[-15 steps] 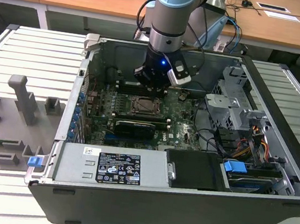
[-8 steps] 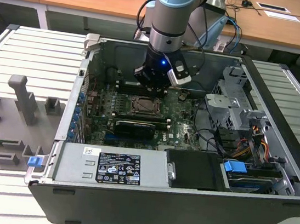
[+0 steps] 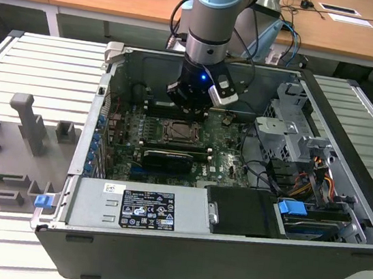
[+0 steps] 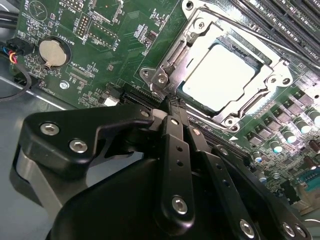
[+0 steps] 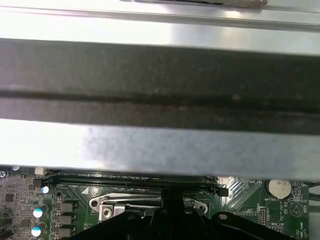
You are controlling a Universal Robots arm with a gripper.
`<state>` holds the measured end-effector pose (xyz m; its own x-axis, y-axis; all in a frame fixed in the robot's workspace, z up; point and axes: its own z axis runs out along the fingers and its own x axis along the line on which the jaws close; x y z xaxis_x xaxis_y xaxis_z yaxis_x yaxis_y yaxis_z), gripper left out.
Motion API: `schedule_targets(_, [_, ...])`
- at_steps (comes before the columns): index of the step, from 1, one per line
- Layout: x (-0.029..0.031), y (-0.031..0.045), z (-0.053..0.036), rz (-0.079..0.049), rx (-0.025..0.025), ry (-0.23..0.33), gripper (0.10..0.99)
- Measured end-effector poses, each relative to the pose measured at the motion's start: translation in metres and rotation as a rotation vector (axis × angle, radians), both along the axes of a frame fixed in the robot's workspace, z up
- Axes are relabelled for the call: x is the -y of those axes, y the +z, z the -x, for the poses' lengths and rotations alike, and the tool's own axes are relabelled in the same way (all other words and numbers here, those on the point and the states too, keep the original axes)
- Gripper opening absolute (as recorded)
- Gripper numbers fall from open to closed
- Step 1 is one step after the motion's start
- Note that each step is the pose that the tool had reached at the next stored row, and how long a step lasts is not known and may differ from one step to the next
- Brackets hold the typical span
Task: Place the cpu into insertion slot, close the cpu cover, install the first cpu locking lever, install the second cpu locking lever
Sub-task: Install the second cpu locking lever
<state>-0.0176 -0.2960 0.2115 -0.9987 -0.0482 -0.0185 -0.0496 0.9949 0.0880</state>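
Note:
The cpu (image 4: 220, 75) lies flat in the insertion slot (image 3: 177, 133) on the green motherboard, its pale metal top showing. The silvery cpu cover (image 4: 170, 67) is folded down around it, framing the chip through its window. A thin metal lever rod (image 4: 212, 124) runs along the socket edge nearest my fingers, and another rod (image 4: 235, 25) runs along the opposite edge. My gripper (image 4: 169, 104) is shut, its black fingertips pressed together at the socket corner by the near rod, with nothing visible between them. In the exterior view the gripper (image 3: 190, 102) hovers low over the socket's far side.
The open computer case (image 3: 352, 134) walls the board in. A long black expansion card (image 3: 167, 159) lies just in front of the socket. Memory slots (image 4: 280, 20) flank it. A coin battery (image 4: 52, 52) and cable bundles (image 3: 271, 175) sit nearby. The chassis wall (image 5: 160, 80) looms close.

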Motion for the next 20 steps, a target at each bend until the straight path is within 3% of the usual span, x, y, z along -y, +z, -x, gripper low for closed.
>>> schedule_targets(11, [0.0042, 0.0000, 0.0000, 0.000, 0.0000, -0.001, 0.106])
schedule_targets(20, [0.0126, 0.0000, 0.0000, -0.001, 0.0001, -0.001, 0.106])
